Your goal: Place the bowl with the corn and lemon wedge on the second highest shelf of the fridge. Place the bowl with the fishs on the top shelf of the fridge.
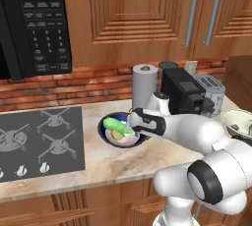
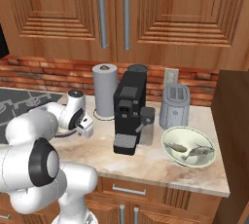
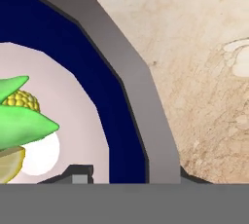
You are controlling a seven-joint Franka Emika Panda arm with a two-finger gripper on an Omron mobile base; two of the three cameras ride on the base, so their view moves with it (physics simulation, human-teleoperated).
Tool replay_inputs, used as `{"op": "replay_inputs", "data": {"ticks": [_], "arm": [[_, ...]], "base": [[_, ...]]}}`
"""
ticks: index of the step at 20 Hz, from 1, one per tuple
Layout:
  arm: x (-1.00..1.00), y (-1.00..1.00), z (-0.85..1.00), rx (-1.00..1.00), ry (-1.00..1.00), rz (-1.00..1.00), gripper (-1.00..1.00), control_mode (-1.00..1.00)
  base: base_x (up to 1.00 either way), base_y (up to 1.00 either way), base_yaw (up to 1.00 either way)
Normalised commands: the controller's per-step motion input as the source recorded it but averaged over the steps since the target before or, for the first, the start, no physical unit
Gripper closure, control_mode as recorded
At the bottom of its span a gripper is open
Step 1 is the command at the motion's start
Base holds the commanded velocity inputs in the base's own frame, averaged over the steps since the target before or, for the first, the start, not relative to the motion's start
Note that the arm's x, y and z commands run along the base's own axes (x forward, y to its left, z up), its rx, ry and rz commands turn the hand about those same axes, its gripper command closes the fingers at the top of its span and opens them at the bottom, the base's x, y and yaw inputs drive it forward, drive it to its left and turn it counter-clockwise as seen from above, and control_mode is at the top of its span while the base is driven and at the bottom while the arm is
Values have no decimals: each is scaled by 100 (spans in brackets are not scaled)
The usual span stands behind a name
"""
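Note:
The dark-blue bowl with the corn and lemon wedge (image 1: 105,132) sits on the counter beside the stove. Inside it lie the green corn (image 1: 114,123) and the yellow lemon wedge (image 1: 117,134). My gripper (image 1: 130,126) reaches down onto the bowl's right rim. In the hand view the thick rim (image 3: 131,86) runs between my fingertips (image 3: 78,173), one inside and one outside, both close against it. The corn (image 3: 19,121) and the lemon wedge (image 3: 7,165) show at the left of that view. The pale bowl with the fishs (image 2: 188,146) stands at the counter's right end. The fridge and its shelves are out of view.
A stovetop (image 1: 39,139) lies left of the blue bowl. Behind my arm stand a paper towel roll (image 1: 144,85), a black coffee machine (image 2: 129,111) and a toaster (image 2: 174,105). A microwave (image 1: 34,23) and wooden cabinets hang above. A dark panel (image 2: 233,135) bounds the counter's right end.

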Motion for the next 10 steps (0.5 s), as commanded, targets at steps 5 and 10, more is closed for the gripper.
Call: {"op": "replay_inputs", "data": {"ticks": [5, 10], "arm": [[-52, 0, 51, 0, -25, -11, 100, -100], [-92, -6, 86, 0, -28, -17, 100, -100]], "base": [[0, 0, 0], [0, 0, 0]]}}
